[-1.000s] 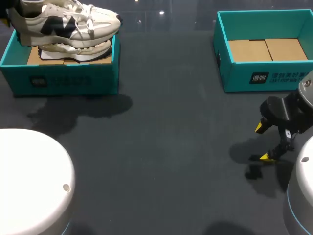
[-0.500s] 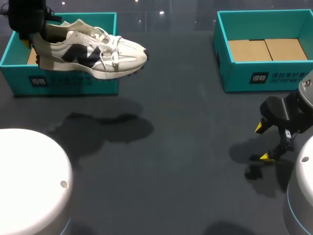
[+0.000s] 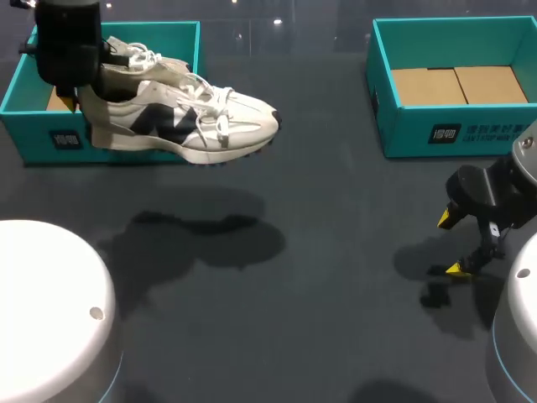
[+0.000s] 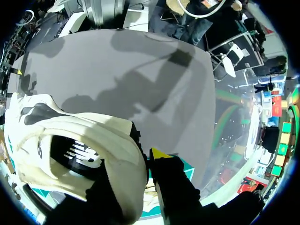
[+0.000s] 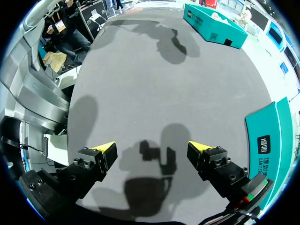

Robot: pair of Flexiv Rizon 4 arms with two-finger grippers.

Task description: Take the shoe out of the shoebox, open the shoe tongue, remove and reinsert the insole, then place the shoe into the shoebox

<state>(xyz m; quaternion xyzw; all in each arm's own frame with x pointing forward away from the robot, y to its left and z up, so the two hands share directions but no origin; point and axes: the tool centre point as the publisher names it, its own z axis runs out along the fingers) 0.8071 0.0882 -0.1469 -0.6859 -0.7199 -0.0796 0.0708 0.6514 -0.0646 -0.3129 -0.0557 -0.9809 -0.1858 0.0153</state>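
The left gripper [image 3: 80, 91] is clamped on the heel collar of the white sneaker [image 3: 180, 122]. The sneaker hangs in the air just in front of the left shoebox [image 3: 50, 138], toe pointing away from that box and sole off the table [image 3: 319, 252]. In the left wrist view one yellow-tipped finger [image 4: 159, 154] presses the outside of the heel. Its partner is hidden, apparently inside the shoe. The right gripper [image 3: 457, 243] sits low over the table, well apart from the left shoebox on the opposite side, its fingers spread wide around nothing.

The step in hand looks like the take-out, with the set-down not yet made. Because the grip is at the heel alone, the toe's weight could swing the shoe or work it loose, so a slow, level descent suits best. A good landing spot lies away from the left shoebox, toward the middle, where both arms can reach the tongue. The sole should rest flat before the clamp lets go.
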